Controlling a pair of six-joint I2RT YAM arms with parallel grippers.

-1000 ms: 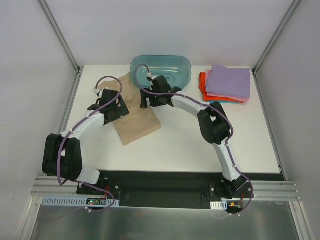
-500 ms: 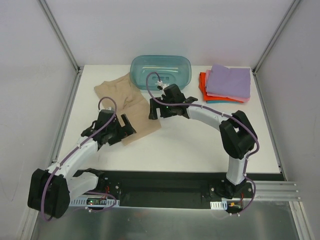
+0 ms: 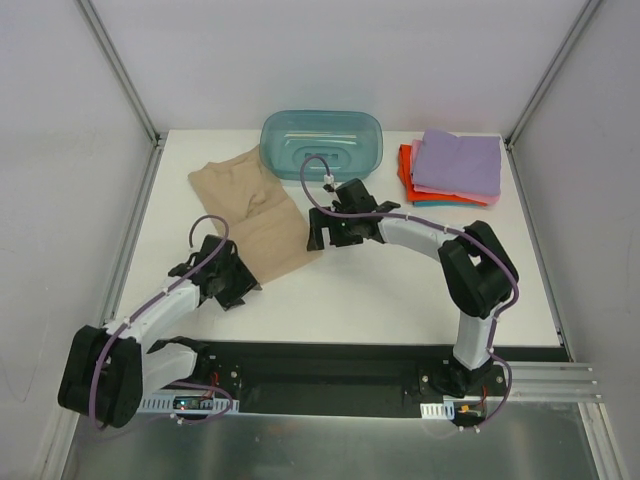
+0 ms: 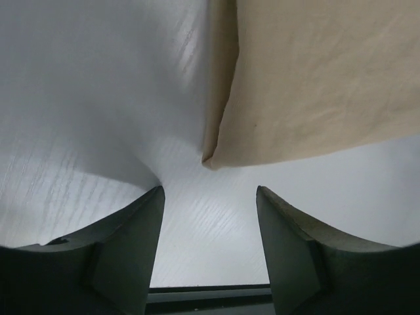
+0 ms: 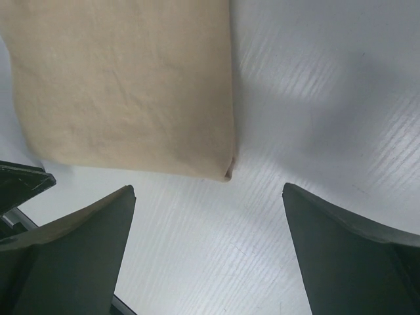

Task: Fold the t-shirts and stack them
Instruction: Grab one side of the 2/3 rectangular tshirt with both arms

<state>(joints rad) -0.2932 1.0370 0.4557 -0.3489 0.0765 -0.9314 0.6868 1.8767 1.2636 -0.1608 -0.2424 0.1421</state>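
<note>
One tan-beige t-shirt (image 3: 255, 215) is spread on the white bench (image 3: 400, 290), left of centre. Its far end is rumpled beside the tub and its near end is folded to a straight edge. A stack of four folded t-shirts (image 3: 450, 172) is set at the far right corner. A lilac shirt (image 3: 458, 160) is seen on top, with a pink edge (image 3: 413, 155), an orange-red edge (image 3: 404, 165) and a thin teal edge (image 3: 428, 203) showing beneath it. One translucent teal tub (image 3: 372, 150) is placed at the far middle, between the tan shirt and the stack. A small dark marking on its floor is too small to be read.

Two arms are counted, each with one hand. The left hand (image 3: 243, 287) is held low over the bench at the near left corner of the tan shirt. In the left wrist view its fingers (image 4: 131, 249) are seen parted to a moderate gap with only bare bench (image 4: 98, 98) between them. Nothing is gripped, and the shirt's folded corner (image 4: 315, 79) lies just beyond the tips.

The right hand (image 3: 328, 238) is held at the near right corner of the same shirt. In the right wrist view its fingers (image 5: 341, 243) are spread wide and nothing is held. The shirt's corner (image 5: 125, 79) lies just ahead of the tips on the bench (image 5: 328, 79), apart from both fingers.
</note>
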